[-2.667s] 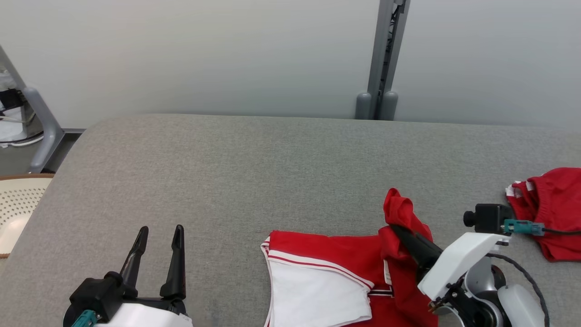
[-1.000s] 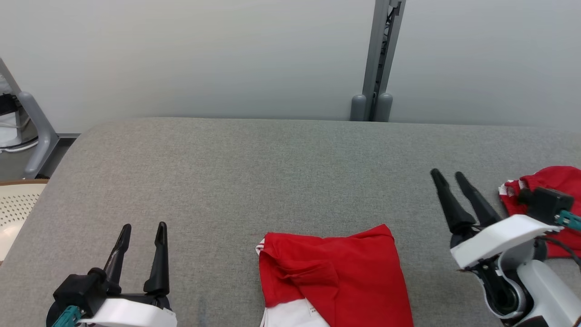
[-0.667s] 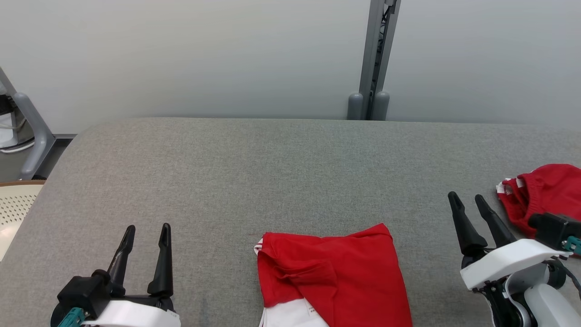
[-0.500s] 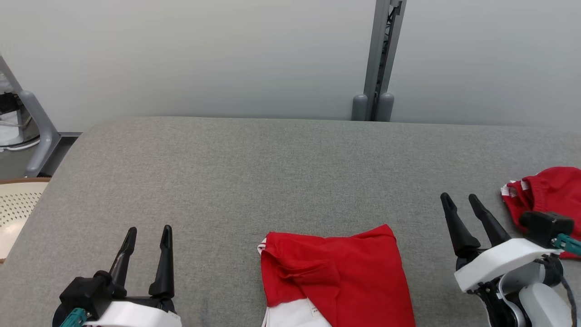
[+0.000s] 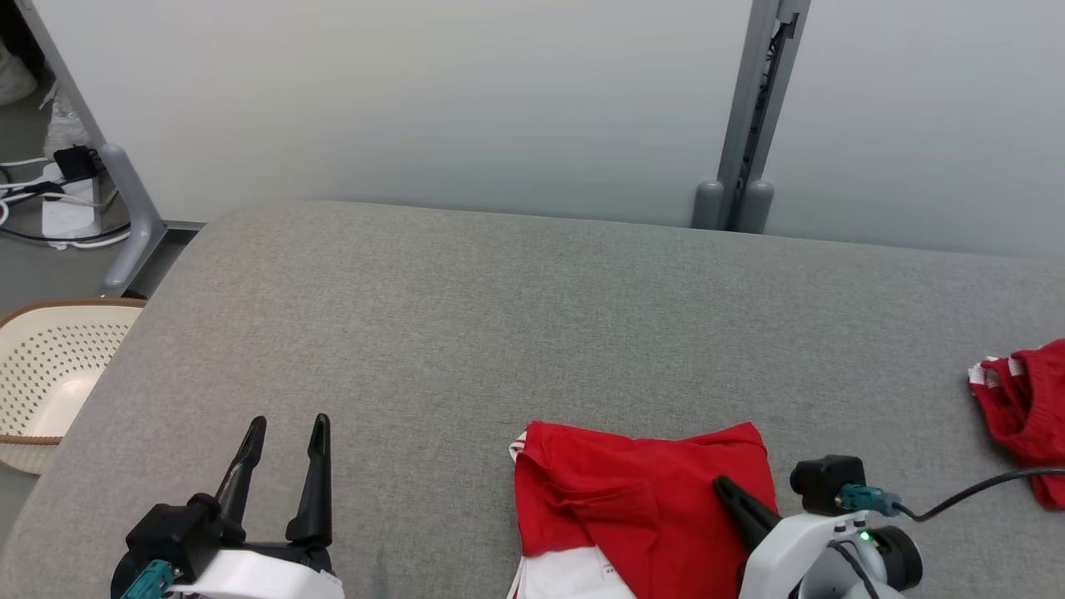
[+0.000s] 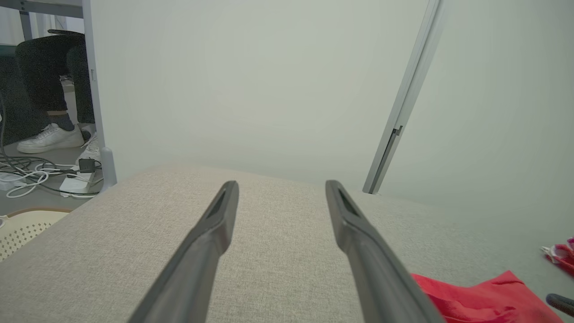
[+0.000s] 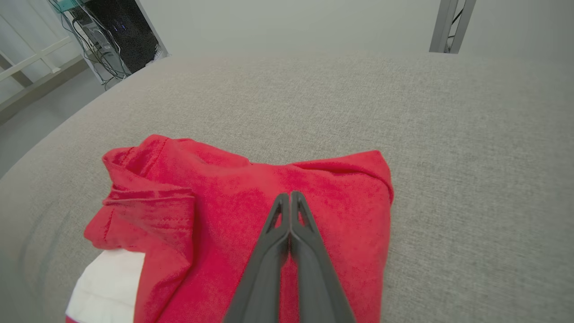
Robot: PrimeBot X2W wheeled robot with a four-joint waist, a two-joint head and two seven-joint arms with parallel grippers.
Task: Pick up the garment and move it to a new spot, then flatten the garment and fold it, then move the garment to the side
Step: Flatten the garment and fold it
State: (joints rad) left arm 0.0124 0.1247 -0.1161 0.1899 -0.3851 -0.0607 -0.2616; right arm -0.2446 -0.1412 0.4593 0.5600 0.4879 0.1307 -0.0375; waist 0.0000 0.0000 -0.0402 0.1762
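The garment (image 5: pixel 632 491), red with a white part at its near edge, lies folded on the grey table (image 5: pixel 499 333) at the bottom centre of the head view. My right gripper (image 5: pixel 722 482) is shut, its fingers pressed together and pointing over the garment's right half. In the right wrist view the joined tips of my right gripper (image 7: pixel 289 195) lie over the red garment (image 7: pixel 215 193), with no cloth between them. My left gripper (image 5: pixel 287 424) stands open over bare table to the garment's left, holding nothing. In the left wrist view my left gripper (image 6: pixel 280 184) is spread wide, with the garment (image 6: pixel 475 296) at the lower right.
A second red garment (image 5: pixel 1019 399) lies crumpled at the table's right edge. A cream perforated basket (image 5: pixel 42 366) stands off the left edge. A grey post (image 5: pixel 749 108) rises behind the table. A person's legs and white shoes (image 6: pixel 49 134) and floor cables show at the far left.
My right gripper has come in from the right of the garment, settled over its right half and shut. The head camera has shifted. The left gripper has stayed open in place.
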